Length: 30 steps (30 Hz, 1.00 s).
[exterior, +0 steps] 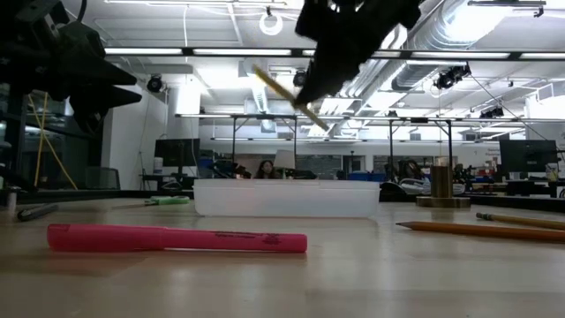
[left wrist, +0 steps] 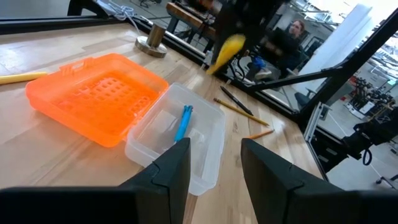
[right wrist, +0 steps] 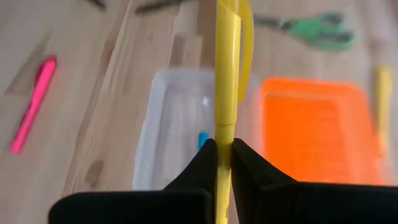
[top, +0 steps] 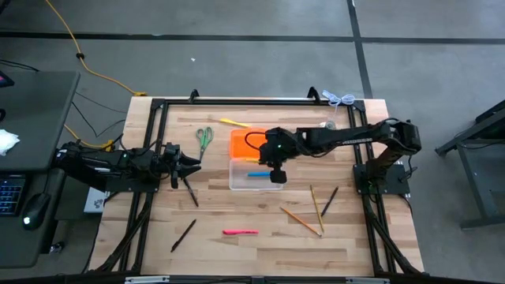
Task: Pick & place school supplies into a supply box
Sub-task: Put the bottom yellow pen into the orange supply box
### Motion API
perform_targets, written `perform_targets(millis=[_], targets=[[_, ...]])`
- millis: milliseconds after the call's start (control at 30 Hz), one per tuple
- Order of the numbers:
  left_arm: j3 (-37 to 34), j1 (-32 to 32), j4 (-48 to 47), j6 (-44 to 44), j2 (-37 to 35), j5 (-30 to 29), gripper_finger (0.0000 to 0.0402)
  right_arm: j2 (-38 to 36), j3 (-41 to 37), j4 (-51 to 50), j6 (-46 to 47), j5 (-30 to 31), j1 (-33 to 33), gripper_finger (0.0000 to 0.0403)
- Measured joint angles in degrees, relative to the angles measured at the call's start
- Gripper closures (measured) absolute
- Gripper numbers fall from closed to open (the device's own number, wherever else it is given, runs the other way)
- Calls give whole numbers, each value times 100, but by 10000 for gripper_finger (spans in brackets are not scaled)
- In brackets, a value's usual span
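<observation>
The right gripper hangs above the clear box near the middle of the bench, its fingers pinched narrow on a yellow pen. In the low view the pen hangs tilted in the air, clear of the box's rim. The box lies open, its orange lid flat on the bench at its far side. One blue pen already lies inside the clear half.

The left gripper waits at the left side of the bench, its fingers partly open and holding nothing.

Other supplies lie loose on the bench: green-handled scissors and another yellow pen on the far side, a pink marker on the near side, a black pen near left, and wooden pencils with a dark pen to the right of the box.
</observation>
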Motion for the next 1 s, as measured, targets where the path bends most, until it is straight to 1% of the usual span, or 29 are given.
perform_targets(millis=[267, 500, 700, 1000], targets=[[0, -1, 17, 0, 0, 0, 229, 528, -9, -7, -40, -344, 0, 388], [0, -1, 17, 0, 0, 0, 229, 888, -9, -27, -41, -456, 0, 387], [0, 0, 14, 0, 1, 2, 229, 1061, -9, -124, -41, -476, 0, 387], [0, 0, 14, 2, 1, 2, 229, 1289, -9, -223, -42, -737, 0, 387]])
